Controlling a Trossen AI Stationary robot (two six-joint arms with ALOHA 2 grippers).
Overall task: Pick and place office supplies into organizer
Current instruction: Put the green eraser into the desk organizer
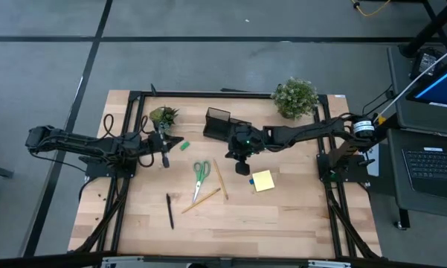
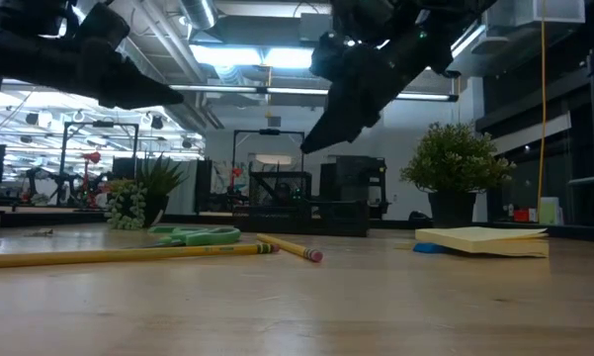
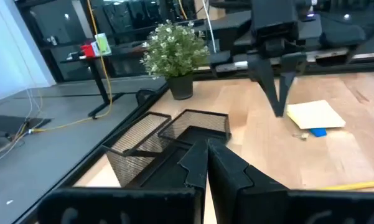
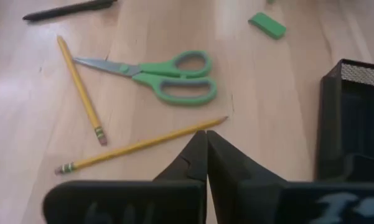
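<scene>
The black mesh organizer (image 1: pixel 219 123) (image 3: pixel 174 134) stands at the table's far middle. On the wood lie green-handled scissors (image 1: pixel 201 171) (image 4: pixel 155 73), two pencils (image 1: pixel 219 179) (image 4: pixel 140 146), a black pen (image 1: pixel 169 211), a yellow sticky-note pad (image 1: pixel 262 181) (image 3: pixel 316 115), a blue piece (image 1: pixel 251 181) and a green piece (image 1: pixel 184 146) (image 4: pixel 267 25). My right gripper (image 1: pixel 242 165) (image 4: pixel 205 140) hovers shut just in front of the organizer, above the table between the scissors and the pad. My left gripper (image 1: pixel 164 158) (image 3: pixel 205 149) is shut and raised left of the green piece.
A large potted plant (image 1: pixel 295 97) (image 3: pixel 176 53) stands at the far right corner and a small one (image 1: pixel 163 117) left of the organizer, close to my left gripper. The near half of the table (image 1: pixel 283 223) holds the pen, a pencil and parts of the other pencil, the scissors and the pad.
</scene>
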